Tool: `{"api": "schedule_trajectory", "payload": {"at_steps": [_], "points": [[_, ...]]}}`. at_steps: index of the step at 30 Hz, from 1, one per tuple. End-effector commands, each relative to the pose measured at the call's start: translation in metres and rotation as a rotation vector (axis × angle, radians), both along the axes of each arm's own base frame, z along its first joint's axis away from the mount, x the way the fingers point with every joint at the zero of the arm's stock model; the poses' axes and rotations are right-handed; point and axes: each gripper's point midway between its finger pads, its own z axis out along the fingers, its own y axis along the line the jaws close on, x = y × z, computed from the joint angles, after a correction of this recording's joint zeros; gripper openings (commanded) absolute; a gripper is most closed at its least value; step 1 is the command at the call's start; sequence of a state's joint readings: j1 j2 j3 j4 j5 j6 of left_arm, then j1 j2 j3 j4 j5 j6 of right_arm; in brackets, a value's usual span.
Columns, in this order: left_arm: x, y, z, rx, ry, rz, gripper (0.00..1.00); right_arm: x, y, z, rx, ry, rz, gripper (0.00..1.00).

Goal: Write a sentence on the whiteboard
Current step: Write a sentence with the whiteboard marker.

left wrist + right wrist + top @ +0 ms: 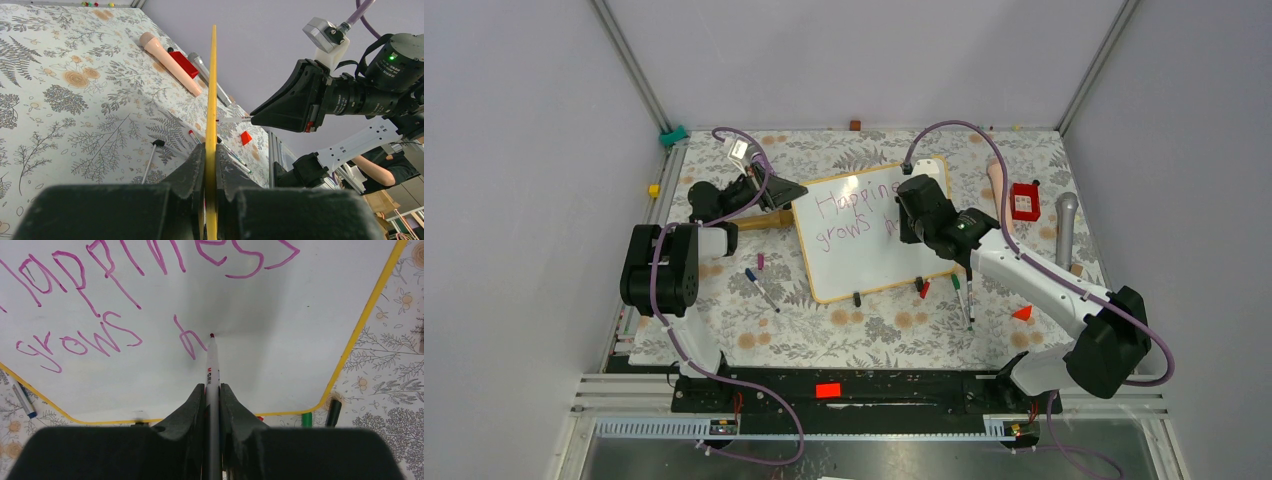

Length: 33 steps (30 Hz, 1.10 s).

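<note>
White glossy whiteboard point(864, 262) with pale-yellow wooden rim, propped tilted mid-counter on the fern-patterned counter point(874, 330); pink-magenta sentence point(856, 208) partly hidden by the right gripper point(911, 226). Loose markers lie beside its near edge; red block point(1025, 201) far right.

Left wrist view: left gripper point(210, 167), jaws clamped on the whiteboard's yellow rim, seen edge-on and upright.

Right wrist view: right gripper's jaws closed on a white marker point(212, 365), red tip touching the board beside a lone "h"; above reads "Happiness", below "grows".
</note>
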State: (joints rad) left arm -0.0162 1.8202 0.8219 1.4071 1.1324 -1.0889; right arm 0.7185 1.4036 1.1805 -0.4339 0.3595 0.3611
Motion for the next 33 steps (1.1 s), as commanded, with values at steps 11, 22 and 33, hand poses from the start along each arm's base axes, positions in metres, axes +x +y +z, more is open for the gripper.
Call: {"api": "schedule_trajectory", "payload": {"at_steps": [11, 22, 33], "points": [[-0.017, -0.006, 0.013, 0.029, -0.113, -0.058, 0.0, 0.029, -0.009, 0.024, -0.014, -0.063, -0.058, 0.0], [-0.017, -0.006, 0.015, 0.029, -0.116, -0.058, 0.0, 0.008, 0.016, 0.01, 0.115, 0.005, 0.055, 0.0], [-0.016, -0.006, 0.014, 0.028, -0.114, -0.057, 0.0, -0.009, -0.014, -0.012, 0.016, 0.052, 0.004, 0.0]]}}
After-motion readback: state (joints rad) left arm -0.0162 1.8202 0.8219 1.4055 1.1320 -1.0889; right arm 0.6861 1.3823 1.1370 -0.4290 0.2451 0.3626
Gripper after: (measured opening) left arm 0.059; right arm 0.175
